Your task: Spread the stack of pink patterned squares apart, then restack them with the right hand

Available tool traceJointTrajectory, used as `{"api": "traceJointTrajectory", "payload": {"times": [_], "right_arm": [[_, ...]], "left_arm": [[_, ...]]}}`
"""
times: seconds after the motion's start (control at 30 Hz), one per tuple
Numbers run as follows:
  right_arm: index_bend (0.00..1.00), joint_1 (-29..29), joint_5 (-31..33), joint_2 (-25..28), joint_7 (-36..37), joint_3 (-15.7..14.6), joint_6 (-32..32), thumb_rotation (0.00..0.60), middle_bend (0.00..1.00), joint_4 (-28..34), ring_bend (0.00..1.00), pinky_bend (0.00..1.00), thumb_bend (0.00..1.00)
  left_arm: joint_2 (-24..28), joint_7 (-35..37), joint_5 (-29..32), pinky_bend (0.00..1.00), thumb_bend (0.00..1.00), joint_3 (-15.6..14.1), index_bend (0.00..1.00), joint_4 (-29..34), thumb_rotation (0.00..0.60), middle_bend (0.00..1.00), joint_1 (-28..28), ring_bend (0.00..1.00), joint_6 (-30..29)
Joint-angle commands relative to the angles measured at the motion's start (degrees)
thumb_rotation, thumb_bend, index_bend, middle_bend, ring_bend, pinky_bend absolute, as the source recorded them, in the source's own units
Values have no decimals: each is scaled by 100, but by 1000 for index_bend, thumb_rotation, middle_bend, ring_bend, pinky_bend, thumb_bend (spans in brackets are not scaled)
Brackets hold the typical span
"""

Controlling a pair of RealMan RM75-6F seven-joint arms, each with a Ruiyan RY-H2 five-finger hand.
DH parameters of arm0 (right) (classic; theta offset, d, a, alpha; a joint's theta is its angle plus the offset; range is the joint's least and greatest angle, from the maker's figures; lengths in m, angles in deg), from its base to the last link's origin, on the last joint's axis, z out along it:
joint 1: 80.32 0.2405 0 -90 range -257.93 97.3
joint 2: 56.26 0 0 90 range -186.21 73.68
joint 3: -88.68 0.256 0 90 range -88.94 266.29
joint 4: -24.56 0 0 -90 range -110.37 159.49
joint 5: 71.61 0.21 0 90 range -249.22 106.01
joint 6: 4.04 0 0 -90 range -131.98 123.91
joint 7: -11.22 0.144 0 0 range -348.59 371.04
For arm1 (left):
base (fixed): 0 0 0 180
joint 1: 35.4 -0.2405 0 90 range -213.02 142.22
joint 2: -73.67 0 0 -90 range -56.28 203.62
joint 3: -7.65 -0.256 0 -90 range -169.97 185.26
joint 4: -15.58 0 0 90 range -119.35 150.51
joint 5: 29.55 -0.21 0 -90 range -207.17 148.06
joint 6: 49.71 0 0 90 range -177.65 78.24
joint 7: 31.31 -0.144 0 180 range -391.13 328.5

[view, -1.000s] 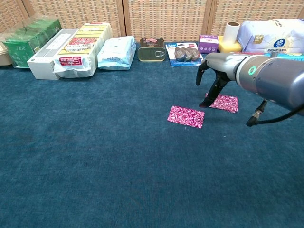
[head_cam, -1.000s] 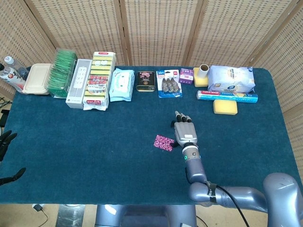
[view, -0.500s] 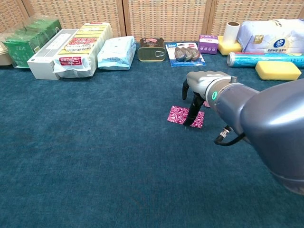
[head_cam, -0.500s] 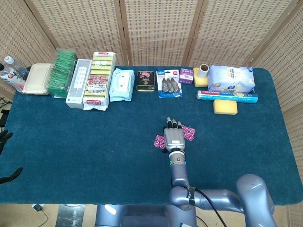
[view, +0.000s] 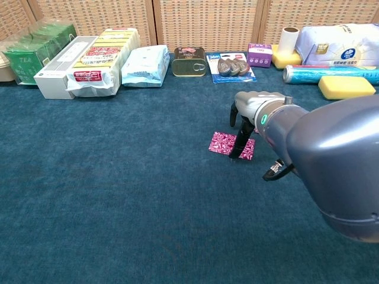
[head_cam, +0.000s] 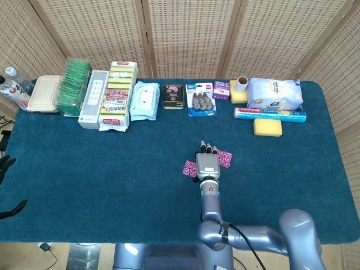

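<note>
Two pink patterned squares lie apart on the blue cloth. One square (head_cam: 189,169) (view: 224,144) is left of my right hand, the other (head_cam: 225,158) just right of it. My right hand (head_cam: 207,162) (view: 244,120) points its fingers down, and only the thumb reaches over the right part of the left square. It grips nothing. In the chest view the hand and arm hide the second square. Only the dark fingers of my left hand (head_cam: 5,165) show at the left edge of the head view, spread and empty.
A row of goods lines the table's far side: a green tea box (view: 34,51), sponge packs (view: 99,59), wipes (view: 143,65), a tin (view: 189,61), a blue blister pack (view: 231,66), a foil roll (view: 325,73) and a yellow sponge (view: 346,86).
My right hand has moved left, off the right square and onto the left one. In the last half second it has hardly shifted. The squares stay apart.
</note>
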Motion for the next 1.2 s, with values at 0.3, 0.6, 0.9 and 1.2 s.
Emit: {"api": "traceJointTrajectory", "payload": {"times": [0.3, 0.6, 0.9, 1.2], "right_arm": [[285, -56, 2, -171, -98, 78, 12, 544, 0, -221, 0, 25, 171], [326, -126, -249, -251, -29, 71, -17, 550, 0, -313, 0, 25, 174], [382, -225, -424, -347, -1, 17, 45, 548, 0, -433, 0, 26, 177], [400, -307, -474, -373, -6, 78, 135, 550, 0, -439, 0, 27, 251]], "left_arm": [[1, 13, 11, 62, 232, 2, 0, -9, 600, 0, 1, 0, 1], [-1, 23, 8, 62, 231, 0, 0, -11, 600, 0, -3, 0, -8], [-10, -18, 3, 63, 232, -6, 0, 7, 600, 0, -1, 0, -1], [-4, 14, -15, 63, 232, -10, 0, -7, 600, 0, -4, 0, -10]]}}
